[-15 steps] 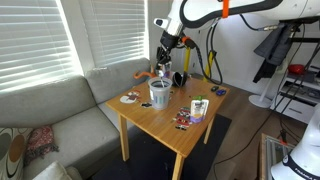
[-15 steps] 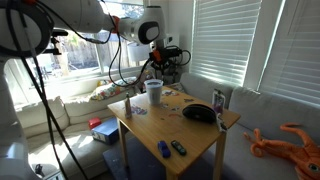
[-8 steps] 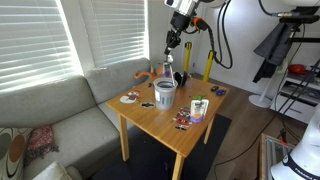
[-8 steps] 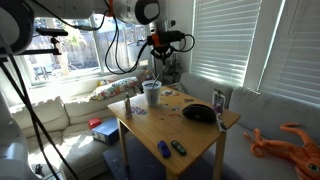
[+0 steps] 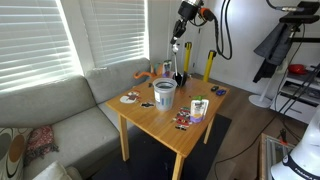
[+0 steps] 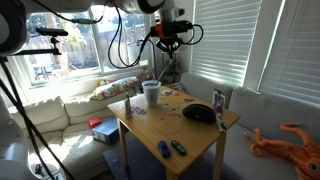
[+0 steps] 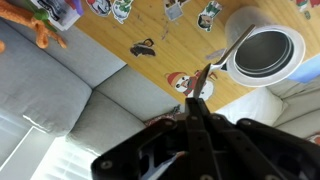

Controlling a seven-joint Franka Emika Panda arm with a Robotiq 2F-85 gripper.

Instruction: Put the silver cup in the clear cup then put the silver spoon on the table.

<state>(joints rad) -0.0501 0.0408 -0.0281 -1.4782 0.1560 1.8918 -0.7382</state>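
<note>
The clear cup (image 5: 164, 93) stands on the wooden table (image 5: 160, 122) in both exterior views (image 6: 151, 93). In the wrist view, seen from above, the silver cup (image 7: 266, 52) sits inside the clear cup's whitish rim (image 7: 231, 28). My gripper (image 5: 176, 40) hangs high above the table's far side (image 6: 167, 34). It is shut on the thin silver spoon (image 7: 222, 60), which points from the fingertips (image 7: 199, 100) toward the cups. The spoon is clear of both cups.
Small stickers and toys lie scattered on the table (image 7: 120, 50), and an orange toy (image 7: 42, 30) lies on the sofa. A black oval case lies on the table. A grey sofa (image 5: 60, 120) adjoins the table.
My gripper has risen from just above the clear cup to well above the table, carrying the spoon up with it. The cups have shifted slightly.
</note>
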